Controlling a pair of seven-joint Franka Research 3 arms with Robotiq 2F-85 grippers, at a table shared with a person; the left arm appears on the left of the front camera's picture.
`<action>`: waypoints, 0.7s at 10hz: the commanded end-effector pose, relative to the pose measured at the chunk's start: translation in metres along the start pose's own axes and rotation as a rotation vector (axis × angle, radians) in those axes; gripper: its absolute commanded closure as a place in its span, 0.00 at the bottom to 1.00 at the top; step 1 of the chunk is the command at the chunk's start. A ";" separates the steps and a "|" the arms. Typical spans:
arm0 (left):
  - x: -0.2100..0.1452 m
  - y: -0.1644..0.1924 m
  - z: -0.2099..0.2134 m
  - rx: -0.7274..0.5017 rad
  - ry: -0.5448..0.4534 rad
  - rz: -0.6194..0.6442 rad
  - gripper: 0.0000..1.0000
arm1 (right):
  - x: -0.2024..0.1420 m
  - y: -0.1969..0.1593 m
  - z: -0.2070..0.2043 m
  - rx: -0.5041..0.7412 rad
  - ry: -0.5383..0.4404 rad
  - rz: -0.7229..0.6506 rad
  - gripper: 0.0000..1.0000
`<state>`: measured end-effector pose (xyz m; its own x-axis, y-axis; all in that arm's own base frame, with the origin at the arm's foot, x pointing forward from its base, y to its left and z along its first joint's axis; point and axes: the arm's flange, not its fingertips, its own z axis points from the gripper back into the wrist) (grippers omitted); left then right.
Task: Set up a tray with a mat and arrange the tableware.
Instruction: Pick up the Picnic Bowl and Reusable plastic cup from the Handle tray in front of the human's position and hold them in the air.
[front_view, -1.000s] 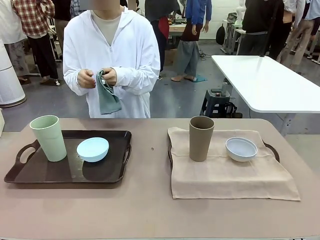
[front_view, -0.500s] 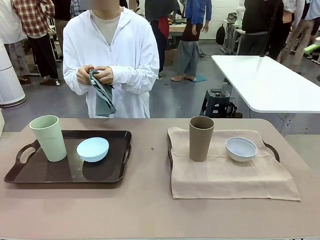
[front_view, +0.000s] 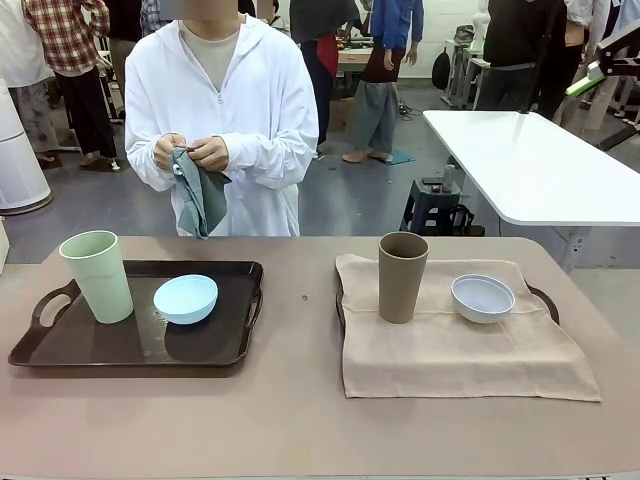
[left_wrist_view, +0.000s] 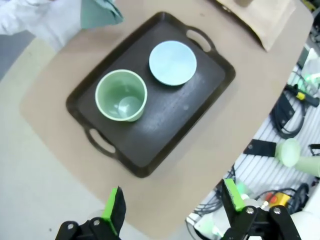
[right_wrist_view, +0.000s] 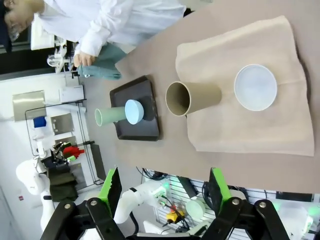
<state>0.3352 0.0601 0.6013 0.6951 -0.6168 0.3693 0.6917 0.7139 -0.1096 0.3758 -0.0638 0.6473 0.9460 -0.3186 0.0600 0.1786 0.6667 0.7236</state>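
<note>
Left fingers (left_wrist_view: 114, 210): mine, spread wide with nothing between them, held high above the edge of the surface (front_view: 300, 420), with the dark tray beyond them.
Right fingers (right_wrist_view: 111, 187): mine too, spread wide and empty, high over the surface's edge on the mat's side.
Dark tray (front_view: 60, 350): flat on my left half of the surface, handles at both ends.
Pale green tumbler (front_view: 97, 275): upright at the left end of the dark tray.
Light blue bowl (front_view: 185, 298): on the same tray, near the tumbler's right side, not touching it.
Beige mat (front_view: 460, 355): spread on my right half, draped over a second tray whose handle (front_view: 545, 300) shows at the right edge.
Brown tumbler (front_view: 402, 277): upright on the mat's left part.
Whitish bowl (front_view: 482, 297): on the mat, right of the brown tumbler, apart from it.
Person's hands (front_view: 190, 152): at chest height across the surface, together holding a grey-green cloth (front_view: 200, 195) that hangs down.
</note>
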 end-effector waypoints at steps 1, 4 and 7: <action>-0.001 0.001 0.002 0.008 -0.012 0.025 0.00 | 0.003 -0.006 0.000 0.011 0.008 0.000 0.09; 0.007 0.014 -0.002 -0.066 0.042 -0.128 0.00 | -0.027 0.023 -0.023 0.007 0.057 0.106 0.09; 0.022 0.025 -0.004 -0.079 0.113 -0.345 0.00 | -0.044 0.113 -0.115 -0.173 0.181 0.200 0.09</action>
<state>0.3630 0.0529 0.5974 0.5085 -0.7994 0.3199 0.8578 0.5028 -0.1071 0.3649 0.0802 0.6486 0.9957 -0.0617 0.0696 0.0021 0.7632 0.6461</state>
